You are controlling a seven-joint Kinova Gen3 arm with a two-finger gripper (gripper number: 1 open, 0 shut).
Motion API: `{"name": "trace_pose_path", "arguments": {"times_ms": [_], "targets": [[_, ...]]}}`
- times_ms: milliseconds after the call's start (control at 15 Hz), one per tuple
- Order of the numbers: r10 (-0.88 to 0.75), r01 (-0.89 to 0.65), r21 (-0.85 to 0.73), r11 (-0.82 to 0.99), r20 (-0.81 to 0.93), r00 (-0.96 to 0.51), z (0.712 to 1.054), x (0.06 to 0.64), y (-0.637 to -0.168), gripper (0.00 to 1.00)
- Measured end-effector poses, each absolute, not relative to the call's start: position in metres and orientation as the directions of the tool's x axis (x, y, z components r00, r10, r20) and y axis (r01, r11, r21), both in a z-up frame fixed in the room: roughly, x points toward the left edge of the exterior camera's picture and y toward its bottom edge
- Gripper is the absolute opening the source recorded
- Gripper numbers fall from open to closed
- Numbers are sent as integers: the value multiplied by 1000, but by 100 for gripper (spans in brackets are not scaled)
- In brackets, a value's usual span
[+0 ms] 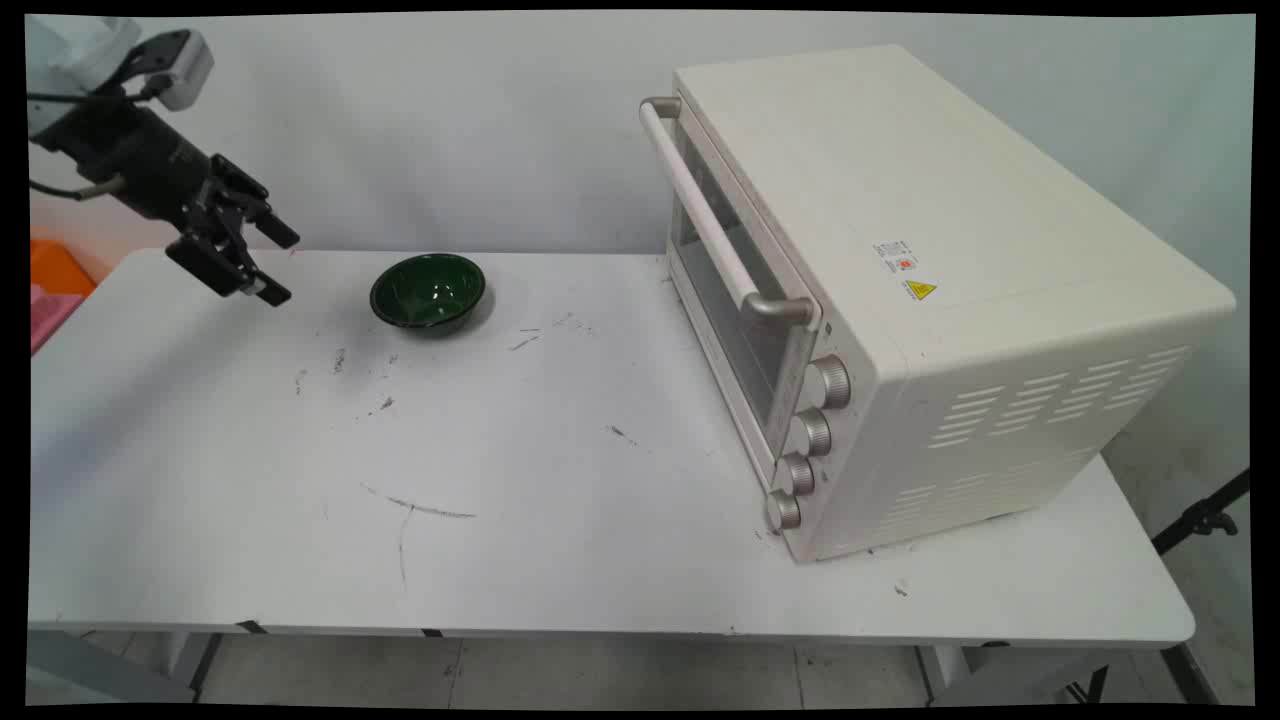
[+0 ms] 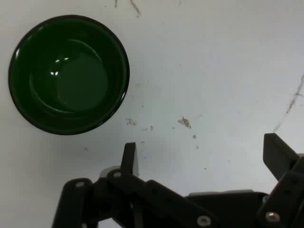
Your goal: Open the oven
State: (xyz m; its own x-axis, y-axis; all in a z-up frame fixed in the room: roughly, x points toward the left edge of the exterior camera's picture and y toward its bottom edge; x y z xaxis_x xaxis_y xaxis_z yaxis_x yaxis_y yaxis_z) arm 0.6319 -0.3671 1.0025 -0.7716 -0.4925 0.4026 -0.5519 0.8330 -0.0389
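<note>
White table [image 1: 600, 500], scuffed with dark marks, stretches in front of a pale wall. At its far left the black gripper [image 1: 268, 262] hangs above the surface, angled down, its two fingers [image 2: 129, 158] spread wide with nothing between them. Nearest to it is a dark green bowl [image 1: 428, 290], upright and seemingly empty, resting on the table just to the gripper's right in the main view and not touching it; in the hand view the bowl [image 2: 69, 81] sits at upper left, beyond the fingertips. A cream toaster oven [image 1: 920, 300] stands well apart on the right, door shut, four knobs [image 1: 810, 435] down its front. Something orange and pink [image 1: 55, 290] shows past the table's left edge, perhaps bins.
</note>
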Motion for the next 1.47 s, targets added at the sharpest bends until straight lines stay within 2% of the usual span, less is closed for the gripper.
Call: {"name": "trace_pose_path", "arguments": {"times_ms": [600, 1467], "targets": [[-484, -550, -41, 834, 424, -766, 964, 644, -358, 100], [-480, -553, -49, 832, 437, -761, 940, 652, -355, 100]]}}
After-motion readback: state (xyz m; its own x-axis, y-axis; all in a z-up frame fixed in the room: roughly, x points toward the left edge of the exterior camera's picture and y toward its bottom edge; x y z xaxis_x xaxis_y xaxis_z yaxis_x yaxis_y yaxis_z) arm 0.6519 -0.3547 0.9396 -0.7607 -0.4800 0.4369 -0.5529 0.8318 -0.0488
